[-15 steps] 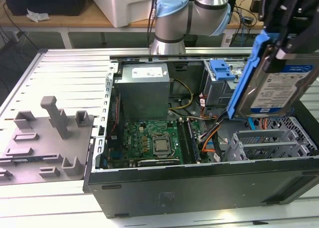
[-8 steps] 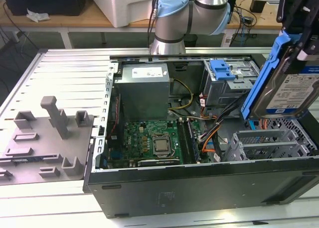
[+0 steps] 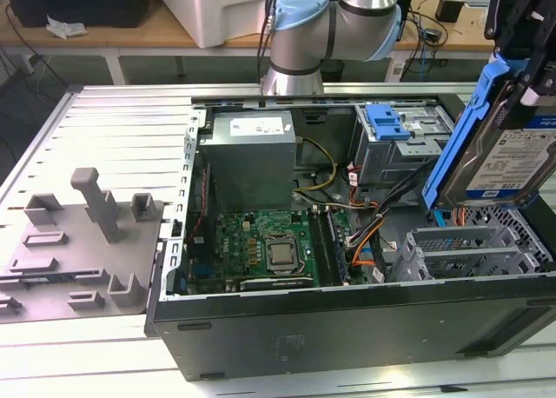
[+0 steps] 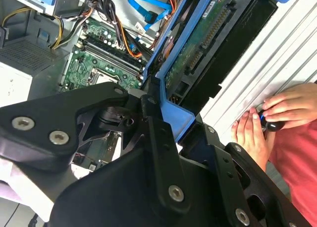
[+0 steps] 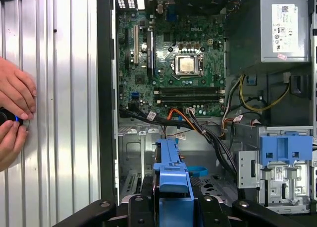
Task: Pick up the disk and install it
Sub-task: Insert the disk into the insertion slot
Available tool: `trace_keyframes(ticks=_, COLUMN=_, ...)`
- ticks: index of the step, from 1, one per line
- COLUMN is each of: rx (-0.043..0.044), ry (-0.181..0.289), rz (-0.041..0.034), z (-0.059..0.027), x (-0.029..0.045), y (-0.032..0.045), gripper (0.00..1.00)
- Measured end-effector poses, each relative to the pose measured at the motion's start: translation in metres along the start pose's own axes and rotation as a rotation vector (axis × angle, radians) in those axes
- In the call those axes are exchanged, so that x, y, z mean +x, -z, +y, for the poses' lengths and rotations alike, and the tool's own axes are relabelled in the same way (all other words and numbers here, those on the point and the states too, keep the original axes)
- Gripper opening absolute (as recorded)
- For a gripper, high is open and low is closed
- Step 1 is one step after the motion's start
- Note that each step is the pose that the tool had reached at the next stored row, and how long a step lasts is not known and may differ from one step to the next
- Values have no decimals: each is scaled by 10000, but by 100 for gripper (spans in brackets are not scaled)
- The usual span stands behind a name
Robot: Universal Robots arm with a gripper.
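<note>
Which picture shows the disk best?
The exterior view: the disk shows its labelled face and blue frame there, tilted above the open computer case. The second wrist view shows its green circuit side. The first wrist view shows just the frame's blue edge.

I see an open computer case lying on its side on the ribbed metal table. Inside it, a green motherboard sits beside the grey power supply. A drive cage carries a blue tab. A grey moulded fixture lies at the exterior view's left.
</note>
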State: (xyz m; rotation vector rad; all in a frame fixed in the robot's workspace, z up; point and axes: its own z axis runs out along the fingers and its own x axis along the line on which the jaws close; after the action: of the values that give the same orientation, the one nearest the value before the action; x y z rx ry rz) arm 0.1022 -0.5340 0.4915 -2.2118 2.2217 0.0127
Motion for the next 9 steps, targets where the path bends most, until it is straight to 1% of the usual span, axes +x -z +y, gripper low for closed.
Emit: trace_keyframes(ticks=9, rx=1, ry=40, rz=-2, z=0, x=19, y=-29, gripper=37)
